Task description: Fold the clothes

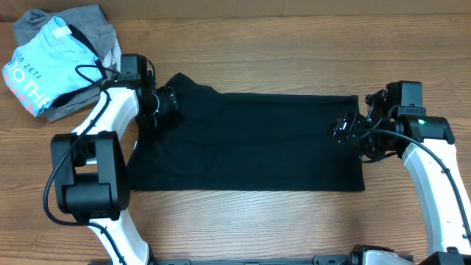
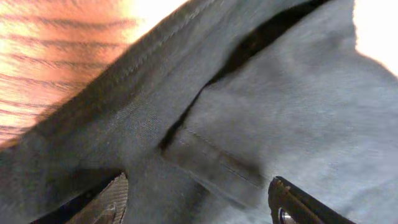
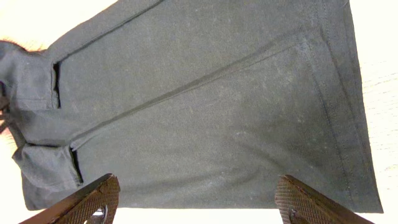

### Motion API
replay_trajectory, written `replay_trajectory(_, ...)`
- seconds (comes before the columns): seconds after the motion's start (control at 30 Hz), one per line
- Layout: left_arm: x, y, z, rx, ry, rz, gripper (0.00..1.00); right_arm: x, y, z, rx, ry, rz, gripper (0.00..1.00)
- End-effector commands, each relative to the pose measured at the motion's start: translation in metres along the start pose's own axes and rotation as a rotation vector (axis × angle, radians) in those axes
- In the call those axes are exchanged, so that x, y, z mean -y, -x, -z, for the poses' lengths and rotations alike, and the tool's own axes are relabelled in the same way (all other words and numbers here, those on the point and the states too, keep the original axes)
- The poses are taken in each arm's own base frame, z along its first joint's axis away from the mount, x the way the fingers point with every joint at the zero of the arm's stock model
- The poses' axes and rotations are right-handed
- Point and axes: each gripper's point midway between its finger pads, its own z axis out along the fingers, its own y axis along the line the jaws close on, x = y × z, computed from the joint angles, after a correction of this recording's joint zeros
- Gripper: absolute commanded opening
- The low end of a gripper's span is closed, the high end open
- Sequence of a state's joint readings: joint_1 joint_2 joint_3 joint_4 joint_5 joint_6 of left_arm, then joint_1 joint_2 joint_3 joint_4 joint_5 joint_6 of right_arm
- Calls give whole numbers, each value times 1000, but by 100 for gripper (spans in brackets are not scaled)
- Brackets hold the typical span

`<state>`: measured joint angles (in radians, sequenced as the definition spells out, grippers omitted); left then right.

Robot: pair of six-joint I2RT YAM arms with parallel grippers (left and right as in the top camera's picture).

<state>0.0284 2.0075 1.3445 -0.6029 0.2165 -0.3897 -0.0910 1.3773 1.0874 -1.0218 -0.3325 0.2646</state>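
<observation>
Black T-shirt point(image 1: 250, 140): lies flat in a long rectangle across the middle of the table point(image 1: 294, 44), sleeves tucked in, with one corner poking out at its far left end.

My left gripper point(image 1: 168, 101) is low over that far left corner. Its fingers point(image 2: 106, 199) are part open over a sleeve hem, and nothing is clamped.

My right gripper point(image 1: 344, 126) is over the shirt's right end, with the jaws wide apart and nothing held.

Light blue printed shirt point(image 1: 37, 66): heaped on a grey garment point(image 1: 81, 22) at the table's far left corner.
</observation>
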Motion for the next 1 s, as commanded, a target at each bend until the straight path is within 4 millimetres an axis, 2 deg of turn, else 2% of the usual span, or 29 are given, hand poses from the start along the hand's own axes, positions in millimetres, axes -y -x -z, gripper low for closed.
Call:
replay_trajectory(0.0, 1, 3, -8, -10, -17, 15, 74, 2, 2, 0, 13, -7, 8, 85)
replay_trajectory(0.23, 10, 10, -3, 2, -50, 1, 69, 8, -3, -11, -3, -12, 2, 84)
replay_trajectory(0.43, 14, 17, 1, 16, -56, -2, 69, 10, -1, -18, -18, -18, -4, 85)
replay_trajectory(0.97, 14, 24, 1, 47, -55, -12, 66, 10, -1, -19, -20, -18, -5, 85)
